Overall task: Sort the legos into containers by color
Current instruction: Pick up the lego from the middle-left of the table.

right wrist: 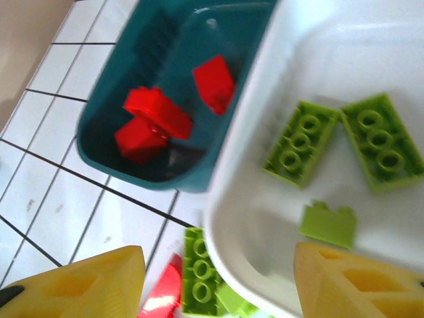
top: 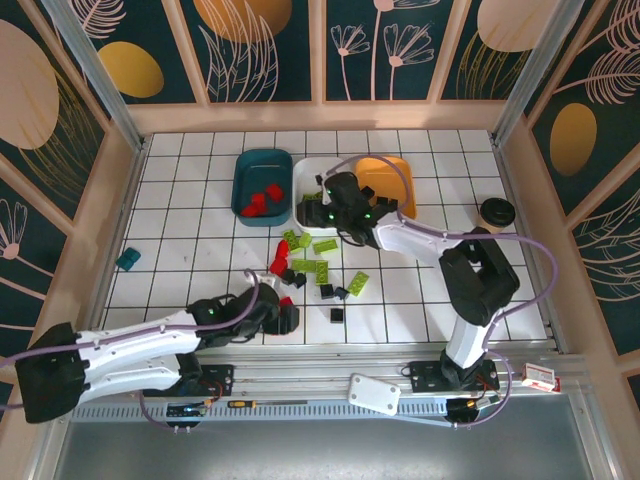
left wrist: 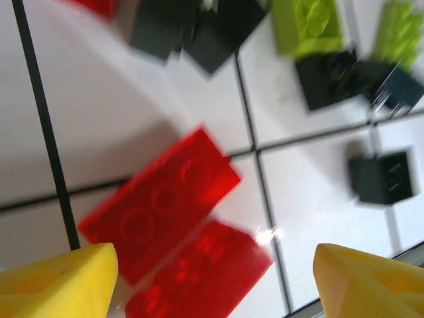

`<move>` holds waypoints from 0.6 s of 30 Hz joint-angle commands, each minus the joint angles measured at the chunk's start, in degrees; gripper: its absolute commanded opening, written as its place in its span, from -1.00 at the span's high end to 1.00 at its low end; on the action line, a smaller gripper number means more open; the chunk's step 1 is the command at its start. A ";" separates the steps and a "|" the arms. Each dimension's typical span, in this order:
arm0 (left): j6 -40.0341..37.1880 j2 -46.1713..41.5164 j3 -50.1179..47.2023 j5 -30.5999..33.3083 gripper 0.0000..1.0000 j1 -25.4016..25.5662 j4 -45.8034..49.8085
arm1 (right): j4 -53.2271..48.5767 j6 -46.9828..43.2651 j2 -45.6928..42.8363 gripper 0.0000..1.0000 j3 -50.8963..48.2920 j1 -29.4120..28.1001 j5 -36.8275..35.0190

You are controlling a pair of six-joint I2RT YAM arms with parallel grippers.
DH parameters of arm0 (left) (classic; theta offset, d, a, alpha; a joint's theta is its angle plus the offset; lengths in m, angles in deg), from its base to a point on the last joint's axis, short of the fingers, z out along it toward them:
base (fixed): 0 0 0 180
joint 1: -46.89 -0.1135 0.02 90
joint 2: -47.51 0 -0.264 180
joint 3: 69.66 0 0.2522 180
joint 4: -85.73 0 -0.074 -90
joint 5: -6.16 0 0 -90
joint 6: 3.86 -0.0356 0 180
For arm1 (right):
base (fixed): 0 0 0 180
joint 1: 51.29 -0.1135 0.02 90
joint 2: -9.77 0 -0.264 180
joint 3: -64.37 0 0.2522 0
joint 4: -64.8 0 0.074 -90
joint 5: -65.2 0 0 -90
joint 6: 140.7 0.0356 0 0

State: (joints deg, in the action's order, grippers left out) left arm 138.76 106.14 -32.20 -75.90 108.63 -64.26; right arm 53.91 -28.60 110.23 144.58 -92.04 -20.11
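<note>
My left gripper [left wrist: 215, 286] is open low over the table, its yellow fingertips either side of two red legos [left wrist: 162, 199] [left wrist: 199, 278] without touching them. From above it sits at the pile's near-left edge [top: 285, 315]. Loose lime [top: 325, 245], red [top: 280, 262] and black [top: 337, 316] legos lie mid-table. My right gripper [right wrist: 215, 286] is open and holds nothing, above the near-left rim of the white tray [right wrist: 225, 218], which holds three lime legos [right wrist: 301, 142]. Red legos [right wrist: 158, 112] lie in the teal tray [right wrist: 192, 182]. The orange tray [top: 385, 172] stands to the right of the white one.
A lone teal block [top: 128, 260] lies at the far left. A tan cup with a black lid [top: 496, 212] stands at the right. Black legos [left wrist: 381, 177] and lime ones [left wrist: 308, 26] lie just beyond my left fingers. Cage walls ring the table.
</note>
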 commanded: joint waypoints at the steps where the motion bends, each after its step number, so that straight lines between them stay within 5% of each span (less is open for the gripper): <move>1: 5.09 1.84 2.51 5.06 -0.49 3.92 7.02 | 4.51 2.28 -4.86 -0.22 -4.15 0.99 0.61; 8: 4.95 8.03 3.14 1.96 -0.13 6.48 1.51 | 5.70 2.76 -8.31 -0.23 -7.98 1.95 0.59; 13: 4.00 11.82 5.51 3.36 -0.09 8.01 1.94 | 6.28 3.00 -9.21 -0.23 -9.84 2.76 1.00; 18: 2.32 14.84 7.54 4.93 0.29 7.99 1.73 | 7.13 3.66 -10.01 -0.23 -11.28 3.05 1.50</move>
State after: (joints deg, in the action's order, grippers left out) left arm 142.00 120.15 -26.45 -72.73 116.45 -62.53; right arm 58.85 -26.04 102.76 134.27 -89.29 -19.17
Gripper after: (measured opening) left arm 0.370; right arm 0.614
